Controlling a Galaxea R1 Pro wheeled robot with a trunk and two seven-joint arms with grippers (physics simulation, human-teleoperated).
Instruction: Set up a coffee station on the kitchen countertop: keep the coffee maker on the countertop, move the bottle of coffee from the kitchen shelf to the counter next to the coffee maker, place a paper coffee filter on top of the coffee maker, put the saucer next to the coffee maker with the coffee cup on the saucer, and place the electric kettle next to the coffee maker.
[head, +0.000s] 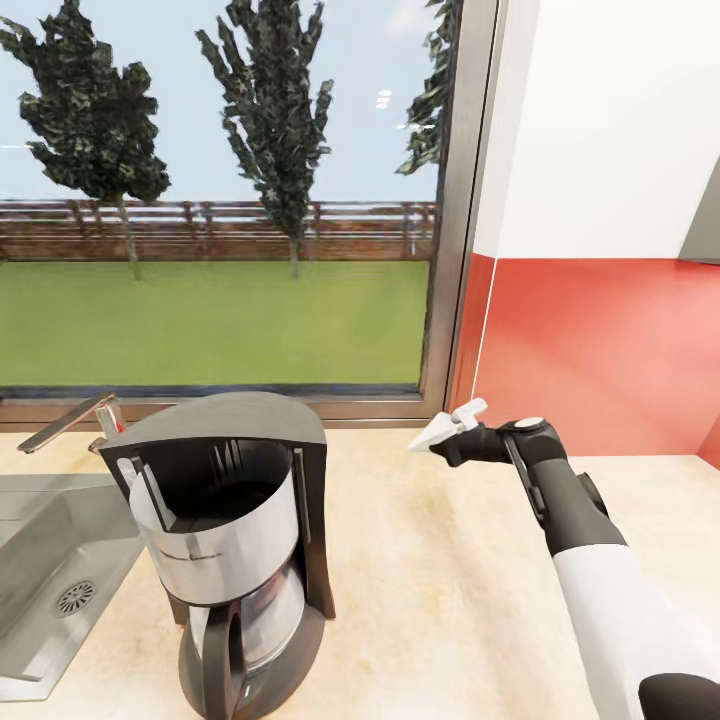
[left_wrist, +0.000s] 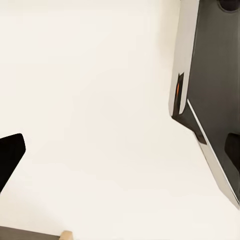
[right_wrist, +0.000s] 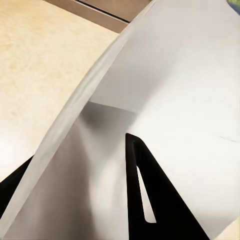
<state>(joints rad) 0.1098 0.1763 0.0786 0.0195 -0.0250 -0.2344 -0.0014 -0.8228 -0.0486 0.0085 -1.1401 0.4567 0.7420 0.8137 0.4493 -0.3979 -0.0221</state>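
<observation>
The black and silver coffee maker (head: 240, 540) stands on the beige countertop (head: 450, 580) in the head view, its top bare. To its right and a little further back, my right gripper (head: 462, 432) hovers above the counter, shut on a white paper coffee filter (head: 447, 423). In the right wrist view the filter (right_wrist: 165, 75) curves over a black finger (right_wrist: 150, 200). My left gripper (left_wrist: 120, 165) is open, its dark fingers at the frame's sides in front of a pale surface. The bottle of coffee, saucer, cup and kettle are out of view.
A steel sink (head: 50, 560) with a faucet (head: 70, 420) lies left of the coffee maker. A large window (head: 220, 200) runs behind the counter and a red backsplash (head: 600, 350) rises at the right. A dark panel with a silver edge (left_wrist: 210, 75) shows beside my left gripper.
</observation>
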